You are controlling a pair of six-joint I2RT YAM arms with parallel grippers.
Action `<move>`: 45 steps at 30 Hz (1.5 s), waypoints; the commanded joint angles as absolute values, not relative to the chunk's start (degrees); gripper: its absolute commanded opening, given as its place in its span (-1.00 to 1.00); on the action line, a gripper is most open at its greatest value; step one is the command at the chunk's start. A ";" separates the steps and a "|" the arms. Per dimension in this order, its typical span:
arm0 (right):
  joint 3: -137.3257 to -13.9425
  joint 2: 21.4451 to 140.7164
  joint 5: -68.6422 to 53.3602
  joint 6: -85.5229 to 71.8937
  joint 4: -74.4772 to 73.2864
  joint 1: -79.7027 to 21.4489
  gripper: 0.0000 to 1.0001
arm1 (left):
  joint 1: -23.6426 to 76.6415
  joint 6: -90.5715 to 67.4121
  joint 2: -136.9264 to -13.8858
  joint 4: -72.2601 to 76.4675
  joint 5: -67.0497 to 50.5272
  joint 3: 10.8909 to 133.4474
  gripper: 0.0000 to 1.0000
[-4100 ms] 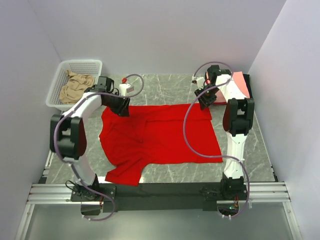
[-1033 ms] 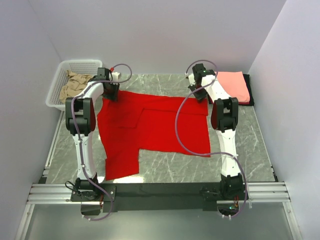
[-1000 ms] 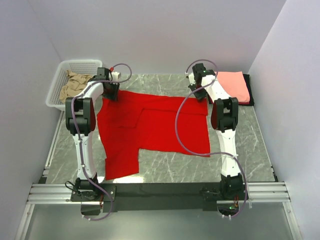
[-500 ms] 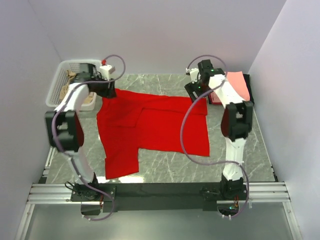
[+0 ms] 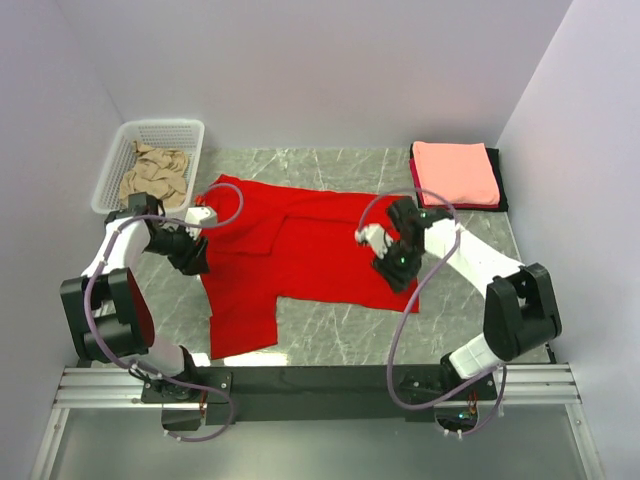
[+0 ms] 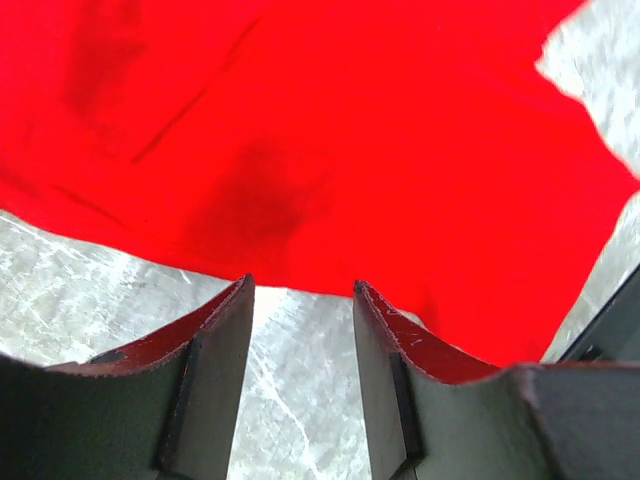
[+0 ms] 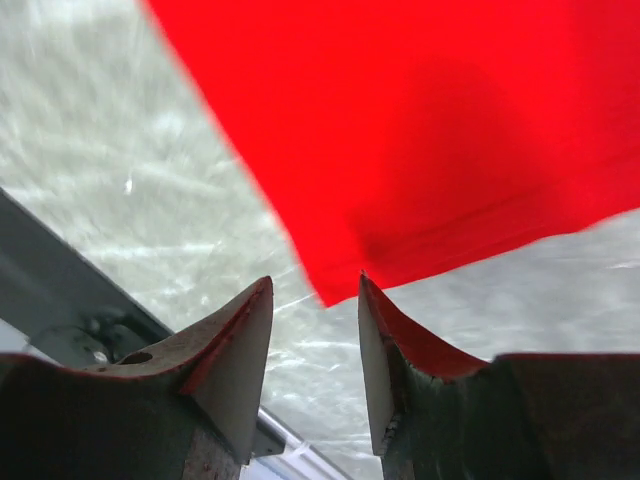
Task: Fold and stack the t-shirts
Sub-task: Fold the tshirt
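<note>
A large bright red t-shirt [image 5: 300, 250] lies spread flat on the marble table, one sleeve reaching toward the near edge. My left gripper [image 5: 193, 258] is low at the shirt's left edge, open and empty. In the left wrist view [image 6: 303, 290] bare marble shows between its fingers and the red cloth [image 6: 330, 150] lies just beyond the tips. My right gripper [image 5: 397, 270] is open and empty over the shirt's near right corner. In the right wrist view [image 7: 313, 285] that corner [image 7: 420, 150] points down between the fingertips.
A stack of folded shirts with a salmon-pink one [image 5: 455, 172] on top and a black one [image 5: 501, 188] beneath sits at the back right. A white mesh basket [image 5: 114, 165] at the back left holds a crumpled tan shirt [image 5: 155, 172]. Grey walls stand close on three sides.
Both grippers moved away from the shirt's far edge and swung toward me. The left is now at the left edge, the right at the near right corner.
</note>
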State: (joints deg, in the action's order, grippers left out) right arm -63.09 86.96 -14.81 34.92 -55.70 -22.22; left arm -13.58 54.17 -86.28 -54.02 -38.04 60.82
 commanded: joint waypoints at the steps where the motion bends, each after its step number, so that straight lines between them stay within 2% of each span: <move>1: -57.07 80.43 -12.40 37.53 -54.41 -24.95 -0.08 | -13.80 61.17 -81.13 -55.63 -39.03 59.86 -0.01; 10: -43.96 75.94 -3.79 37.62 -46.41 -29.53 -0.01 | -13.89 63.28 -81.12 -55.46 -37.79 57.57 0.02; 19: -40.08 77.87 -0.09 39.11 -40.70 -29.53 0.03 | -13.89 64.07 -81.47 -55.55 -36.91 57.83 0.03; 22: -39.12 79.10 -0.09 39.55 -39.73 -29.53 -0.06 | -13.89 65.03 -81.13 -55.55 -37.09 57.31 0.03; 25: -38.50 79.89 -0.09 40.17 -39.64 -29.53 -0.28 | -13.80 67.32 -79.99 -54.50 -37.18 55.55 0.04; 29: -38.14 80.07 -0.09 40.43 -39.37 -29.44 -1.00 | -12.22 69.08 -79.02 -51.69 -35.69 52.83 0.02; 38: -40.34 79.72 0.53 40.08 -40.43 -29.35 -1.00 | -5.46 68.03 -73.57 -37.39 -29.89 40.45 0.06; 45: -40.78 79.80 0.79 40.34 -40.52 -28.74 -1.00 | -3.52 67.76 -77.33 -30.41 -25.23 38.15 0.08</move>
State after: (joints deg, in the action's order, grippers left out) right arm -39.44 79.55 0.03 39.75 -41.19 -29.26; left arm -3.92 66.85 -75.83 -35.88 -27.62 38.59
